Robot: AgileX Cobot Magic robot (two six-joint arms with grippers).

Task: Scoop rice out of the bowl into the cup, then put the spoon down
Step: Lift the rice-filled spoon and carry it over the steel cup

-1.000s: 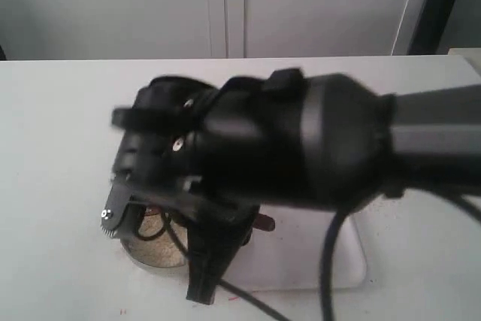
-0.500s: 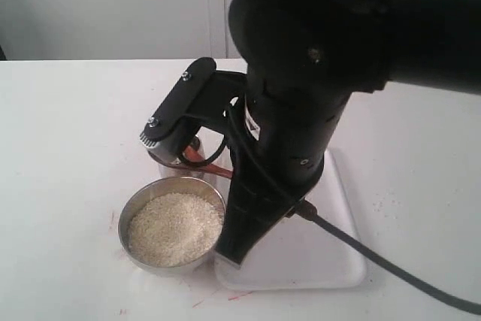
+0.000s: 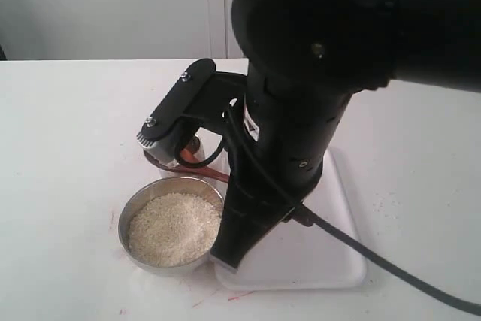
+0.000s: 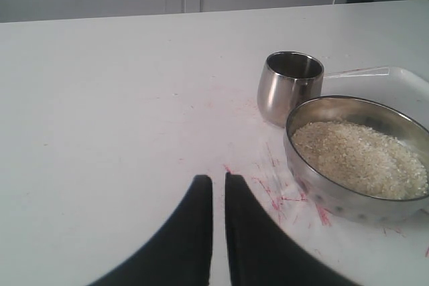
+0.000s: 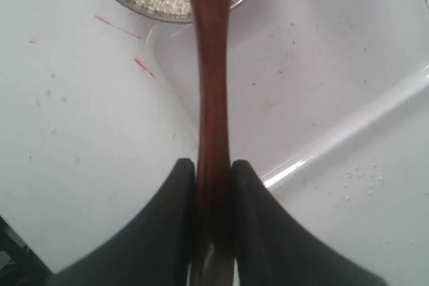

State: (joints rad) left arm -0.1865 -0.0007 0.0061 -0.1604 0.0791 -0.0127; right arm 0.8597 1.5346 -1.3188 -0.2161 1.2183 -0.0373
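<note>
My right fingers (image 5: 177, 232) clamp the spoon (image 5: 212, 98) by its thin handle, scoop held well above the bowl and the cup (image 4: 289, 88). If the handle twists, rice (image 4: 355, 155) could scatter onto the tabletop (image 4: 100, 98). My left fingers (image 4: 191, 232) are closed, empty.

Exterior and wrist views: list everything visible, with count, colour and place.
bowl: one, shiny steel, on the table beside the tray
rice: one mass, white, in the bowl
cup: one, shiny steel, on the table next to the bowl
spoon: one, reddish-brown, handle gripped, far end over the bowl
tray: one, white, under the right arm
table: one, white
red marks: several, on the table by the bowl
left end effector: one, black, shut, empty, over the table
right end effector: one, black, shut on the spoon
right arm: one, black, above the tray
</note>
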